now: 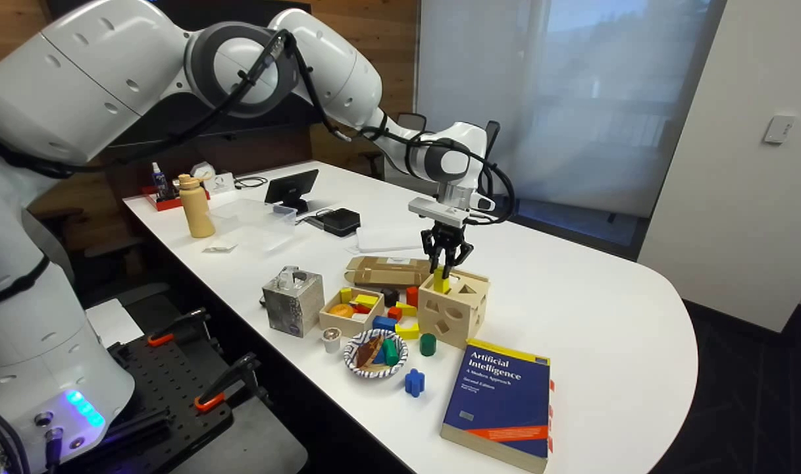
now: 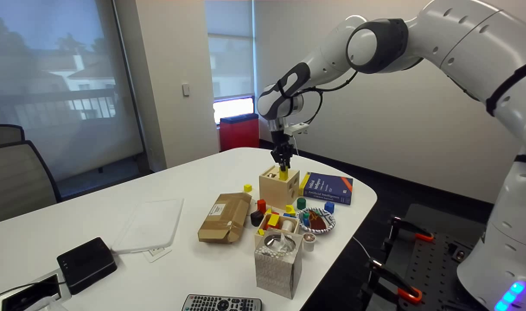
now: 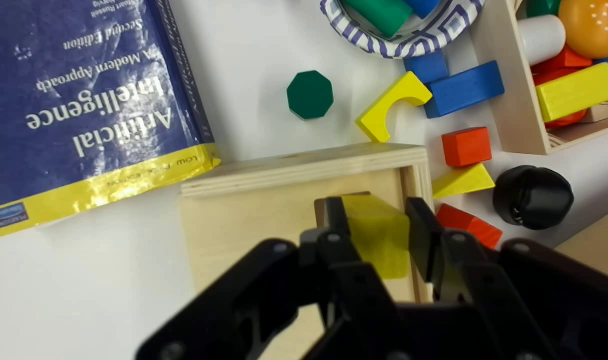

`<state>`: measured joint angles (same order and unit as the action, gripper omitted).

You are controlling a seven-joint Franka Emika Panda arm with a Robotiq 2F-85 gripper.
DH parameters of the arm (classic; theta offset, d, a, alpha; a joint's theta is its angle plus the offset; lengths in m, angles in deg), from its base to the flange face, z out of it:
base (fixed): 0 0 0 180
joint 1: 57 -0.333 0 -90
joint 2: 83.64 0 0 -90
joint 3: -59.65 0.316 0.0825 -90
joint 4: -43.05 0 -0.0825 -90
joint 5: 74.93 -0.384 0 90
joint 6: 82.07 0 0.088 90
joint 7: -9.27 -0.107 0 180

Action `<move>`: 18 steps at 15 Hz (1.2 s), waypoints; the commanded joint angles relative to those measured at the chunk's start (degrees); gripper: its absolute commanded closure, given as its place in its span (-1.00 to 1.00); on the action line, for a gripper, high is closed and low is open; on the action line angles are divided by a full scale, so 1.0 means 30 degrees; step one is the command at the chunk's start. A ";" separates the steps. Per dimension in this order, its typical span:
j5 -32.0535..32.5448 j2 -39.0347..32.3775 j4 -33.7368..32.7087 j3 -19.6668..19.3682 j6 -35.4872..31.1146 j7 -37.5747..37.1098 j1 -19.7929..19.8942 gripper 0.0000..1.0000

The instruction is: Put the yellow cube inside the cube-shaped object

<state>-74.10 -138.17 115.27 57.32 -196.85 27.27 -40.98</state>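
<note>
White table (image 1: 611, 316): runs across scene, rounded at one end.
White robot arm (image 1: 347, 62): reaches over table from one side.
Blue book (image 1: 499, 401), titled Artificial Intelligence: lies flat, cover up, just beside light wooden cube-shaped object (image 1: 459, 327).
Cube-shaped object: stands upright on table, with cut holes in top and side faces.
Silver-grey tissue box (image 1: 295, 306): stands just beside open wooden tray (image 3: 521, 125).
Open wooden tray: holds mixed coloured blocks (image 3: 576, 92).
Black gripper (image 3: 377, 212): hangs directly over top face of cube-shaped object.
Patterned bowl (image 3: 401, 49): sits beside tray.
Dark green block (image 3: 309, 95): rests on table between book and bowl.
Small yellow cube (image 1: 441, 284): is held upright at top face of cube-shaped object, pinched between both gripper fingers (image 3: 337, 215). In wrist view, covers part of dark hole (image 3: 319, 215); cannot tell whether inserted.
Loose yellow block (image 2: 247, 188): lies on table near cube-shaped object, in an exterior view.
</note>
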 commanded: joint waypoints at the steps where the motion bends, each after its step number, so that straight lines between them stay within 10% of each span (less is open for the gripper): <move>1: 0.0025 -0.0600 -0.1079 0.0128 0.0727 0.0766 0.0128 0.82; 14: 0.0115 -0.1500 -0.2190 0.0124 0.1173 0.1566 0.0175 0.82; 15: 0.0109 -0.1524 -0.2232 0.0113 0.1230 0.1525 0.0175 -0.18; 18: 0.0048 -0.1478 -0.2242 0.0131 0.1250 0.1486 0.0211 -0.46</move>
<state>-74.02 -142.03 110.86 57.32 -195.54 30.56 -40.92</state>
